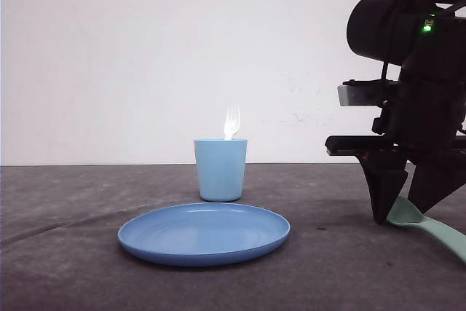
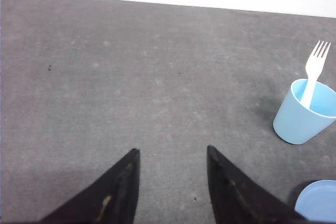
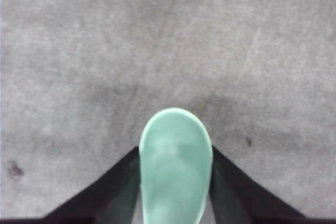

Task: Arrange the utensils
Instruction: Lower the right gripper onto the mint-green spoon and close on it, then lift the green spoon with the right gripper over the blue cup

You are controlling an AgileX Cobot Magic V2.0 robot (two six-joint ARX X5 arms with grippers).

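Light blue plastic cup (image 1: pixel 220 170) is standing upright on the dark grey matte table surface (image 1: pixel 73 253), approx mid-table, w/ plain white wall (image 1: pixel 145 56) sitting behind it. Round blue shallow plastic plate (image 1: pixel 204 234) is lying flat just in front of cup, nearer the camera; can't tell if they're touching, looks like a small gap. Plate's rim is showing concentric ridges, inside bare. In left wrist view cup (image 2: pixel 306 113) is tilting w/ perspective, plate edge (image 2: pixel 317 201) peeking in near it. Table is showing faint scuffs + a few dark specks.
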